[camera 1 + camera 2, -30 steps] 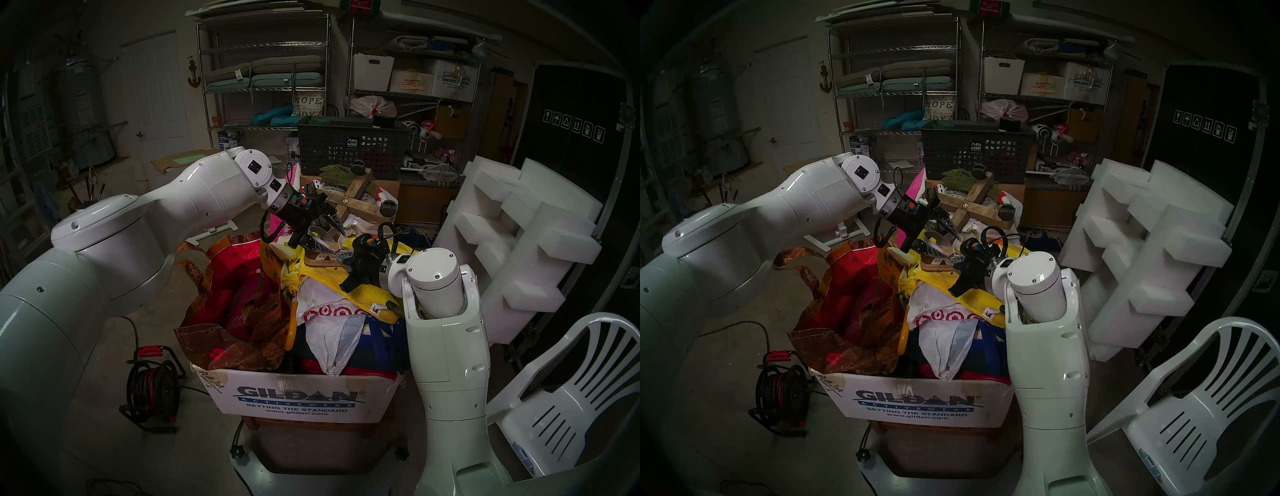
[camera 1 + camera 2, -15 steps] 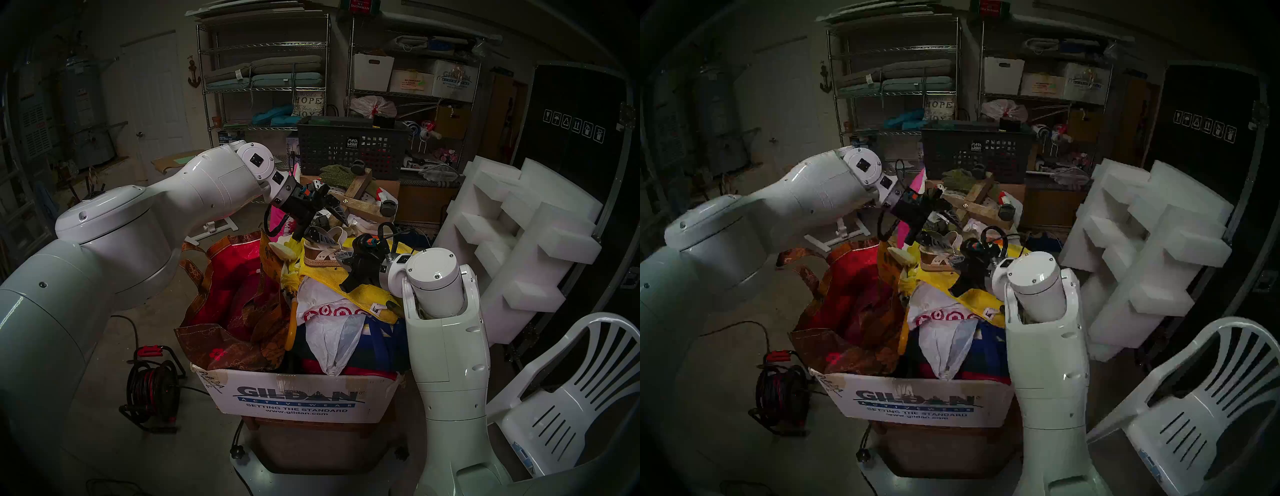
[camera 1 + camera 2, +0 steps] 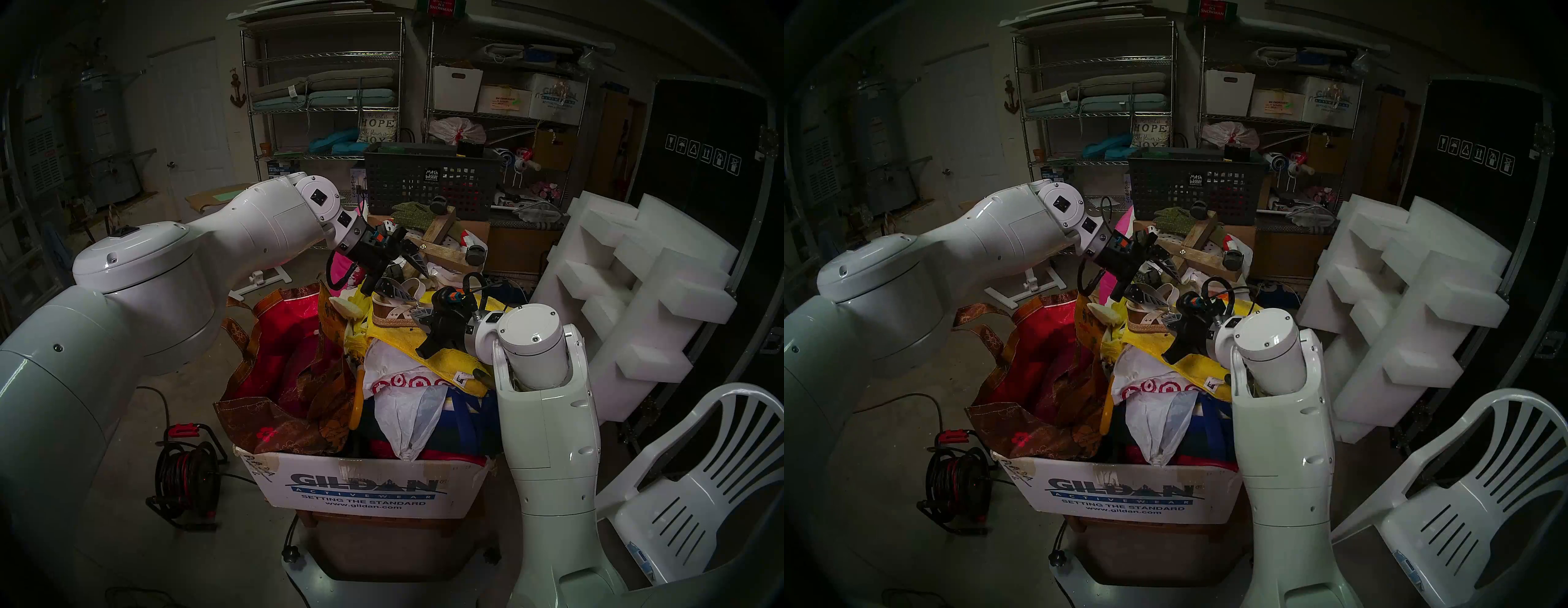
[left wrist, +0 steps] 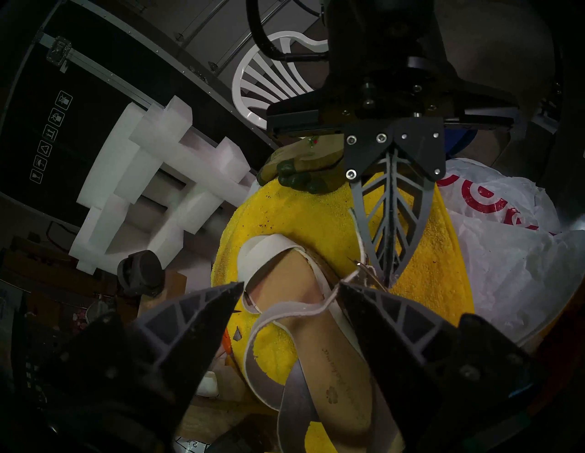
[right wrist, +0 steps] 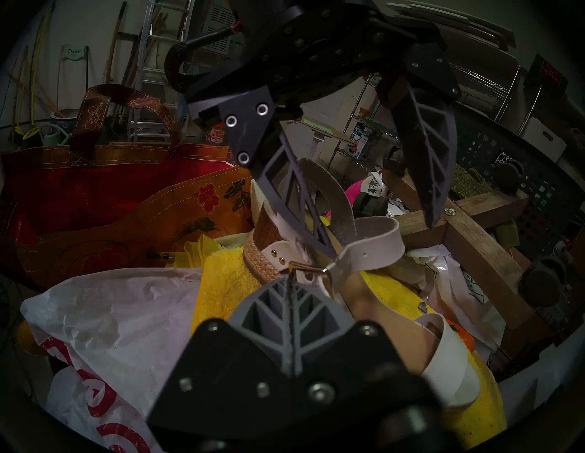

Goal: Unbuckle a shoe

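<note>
**Two grippers meet at a sandal's ankle strap atop a heaped box**

A white cardboard box (image 3: 369, 488) printed GILDAN, piled high with bags and cloth, carries the scene; a red and brown tote bag (image 3: 288, 373) slumps at its left edge and a white plastic bag with red rings (image 3: 399, 386) lies near its middle. Across the top of the heap, toward the far right corner, a yellow towel (image 4: 319, 221) is spread, with a green-fingered work glove (image 4: 297, 177) resting on its edge. On that towel lies the shoe (image 4: 332, 332), a cream-white strappy sandal with a tan footbed and woven sole, its wide toe band pointing away from the left arm. The left gripper (image 4: 291, 291) hovers over the heel end with its jaws spread apart, one finger (image 5: 291, 196) close against the raised ankle strap (image 5: 367, 240), whose free end, punched with holes, curls loose in the air; nothing is pinched between the fingers. The right gripper (image 4: 384, 278) comes in from the opposite side, jaws pressed together, their tips at the small metal buckle (image 5: 311, 269) on the sandal's side. Whether the tips pinch the buckle itself or the tab beside it cannot be told.
</note>
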